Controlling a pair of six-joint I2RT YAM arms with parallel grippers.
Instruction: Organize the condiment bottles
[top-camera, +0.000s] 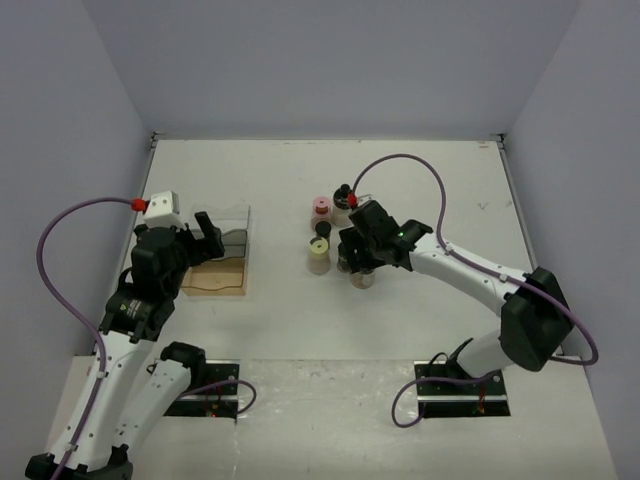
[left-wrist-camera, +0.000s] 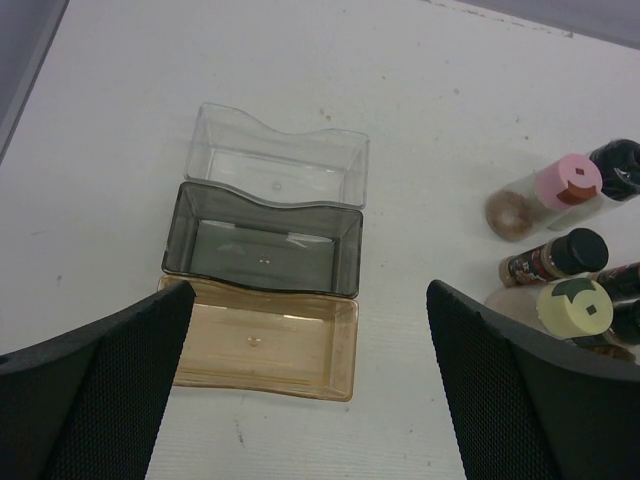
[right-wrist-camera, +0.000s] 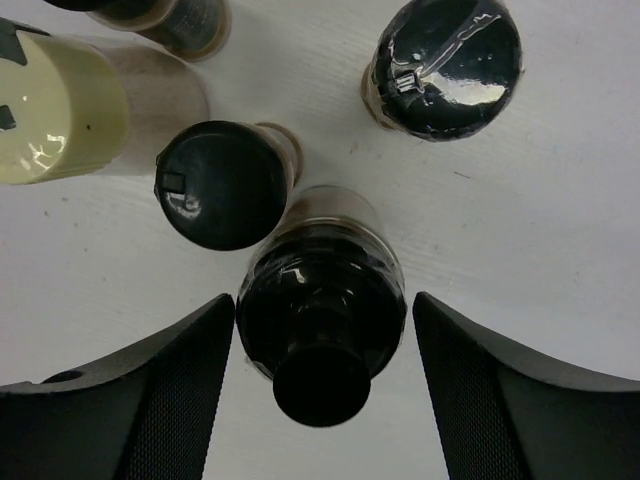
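The condiment bottles stand in a cluster at mid-table. My right gripper (right-wrist-camera: 322, 300) is open, its fingers down on either side of a black-capped bottle (right-wrist-camera: 322, 330) with narrow gaps left and right. Close by are another black-capped bottle (right-wrist-camera: 222, 185), a cream-yellow one (right-wrist-camera: 55, 100) and a foil-sealed black one (right-wrist-camera: 448, 65). From above, the right gripper (top-camera: 358, 262) covers that bottle (top-camera: 364, 278); the pink-lidded bottle (top-camera: 321, 206) and cream bottle (top-camera: 318, 250) stand to its left. My left gripper (left-wrist-camera: 310, 290) hangs wide open over the trays, holding nothing.
Three shallow trays lie side by side under the left gripper: a clear one (left-wrist-camera: 275, 160), a smoke-grey one (left-wrist-camera: 260, 245) and an amber one (left-wrist-camera: 265, 345). In the left wrist view the pink-lidded bottle (left-wrist-camera: 567, 182) and a black-capped bottle (left-wrist-camera: 580, 250) stand to their right. Walls enclose the table.
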